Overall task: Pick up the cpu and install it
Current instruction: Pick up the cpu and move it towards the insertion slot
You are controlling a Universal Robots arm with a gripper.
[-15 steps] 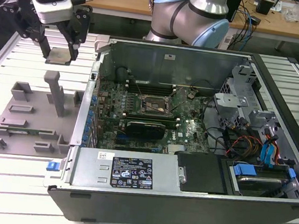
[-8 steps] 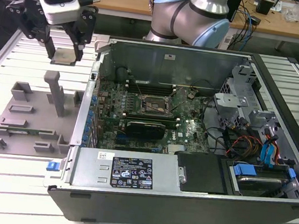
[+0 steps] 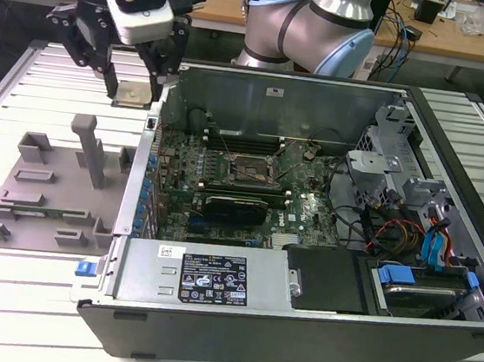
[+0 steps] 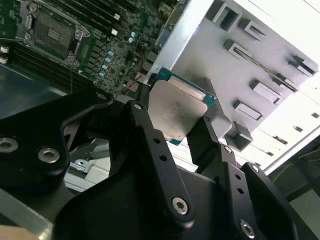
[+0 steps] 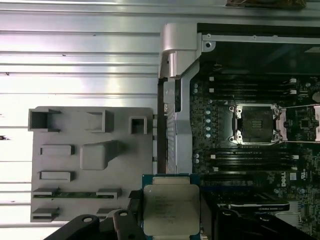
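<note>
A white slatted table [image 3: 2,293] is being occupied by an open computer case [image 3: 295,327] across the middle and right of the exterior view. A grey fixture tray [image 3: 54,184] is lying at the exterior view's left, just beside the case. Along the top edge of that frame, behind the table, a wooden desk [image 3: 468,41] strewn with cables and small items is being shown.

The cpu [image 3: 134,96] [image 4: 176,107] [image 5: 171,209] is being held in the upper left of the exterior view, over the table slats beyond the tray's far edge and near the case's corner. In both wrist views its pale, silvery metal top is being shown as faintly smudged, with a thin green and blue board edge showing at its sides. It is being clamped at two opposite sides by the black fingers [image 4: 145,125] of the gripper [image 3: 134,92].

The cpu is being separated from the motherboard [image 3: 308,215] by the case's upright metal wall [image 5: 175,115]. The socket [image 3: 247,171] [image 5: 255,124], its dark centre uncovered, is lying well apart from the cpu. It is being hemmed in by memory slots on two sides, and by a metal drive cage [image 3: 376,153] and coloured cables [image 3: 394,229] toward the exterior view's right. Bare slats are being left open around the tray at the frame's left and lower edges.
</note>
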